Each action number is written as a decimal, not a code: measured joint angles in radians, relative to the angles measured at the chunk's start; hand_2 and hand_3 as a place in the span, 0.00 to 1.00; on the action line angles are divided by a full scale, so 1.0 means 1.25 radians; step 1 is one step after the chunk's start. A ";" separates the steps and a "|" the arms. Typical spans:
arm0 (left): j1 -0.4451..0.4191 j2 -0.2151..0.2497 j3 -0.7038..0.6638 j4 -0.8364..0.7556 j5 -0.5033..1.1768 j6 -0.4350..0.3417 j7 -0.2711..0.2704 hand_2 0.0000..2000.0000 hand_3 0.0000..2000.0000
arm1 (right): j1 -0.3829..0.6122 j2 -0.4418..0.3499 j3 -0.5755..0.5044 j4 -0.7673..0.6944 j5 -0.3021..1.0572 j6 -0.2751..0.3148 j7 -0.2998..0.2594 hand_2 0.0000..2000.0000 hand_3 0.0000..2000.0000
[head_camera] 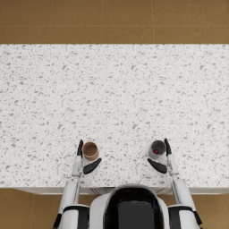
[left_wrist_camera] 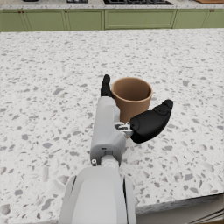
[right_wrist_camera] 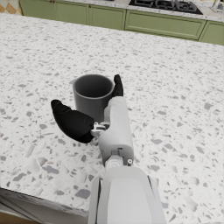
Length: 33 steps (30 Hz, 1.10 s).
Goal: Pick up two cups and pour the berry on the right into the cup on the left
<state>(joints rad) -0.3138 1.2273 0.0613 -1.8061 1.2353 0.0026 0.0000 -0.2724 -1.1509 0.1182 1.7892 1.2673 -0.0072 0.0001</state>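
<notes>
- Here, brown cup (head_camera: 90,150) upright on speckled countertop (head_camera: 116,89), near front edge, at 7 o'clock in head view.
- Left hand (head_camera: 85,159) spread around brown cup, fingers at its outer side, thumb (left_wrist_camera: 151,121) just beside it at the near side; nothing gripped, contact unclear.
- Grey cup (head_camera: 157,148) upright at 5 o'clock, well apart from brown cup; red berry (head_camera: 155,151) inside.
- Right hand (head_camera: 163,157) spread around grey cup the same way, fingers (right_wrist_camera: 117,85) at the wall's outer side, thumb off the wall; not gripping.
- Green cabinets (left_wrist_camera: 109,18) at 12 o'clock in wrist views.
</notes>
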 measured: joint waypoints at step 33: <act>0.104 0.078 0.078 -0.066 0.000 -0.024 -0.002 1.00 0.64 | 0.129 -0.115 0.047 0.070 0.025 0.091 0.002 1.00 0.64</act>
<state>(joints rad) -0.1841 1.3245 0.1590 -1.8891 1.2353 -0.0270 -0.0026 -0.1110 -1.2950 0.1764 1.8766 1.2983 0.1060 0.0030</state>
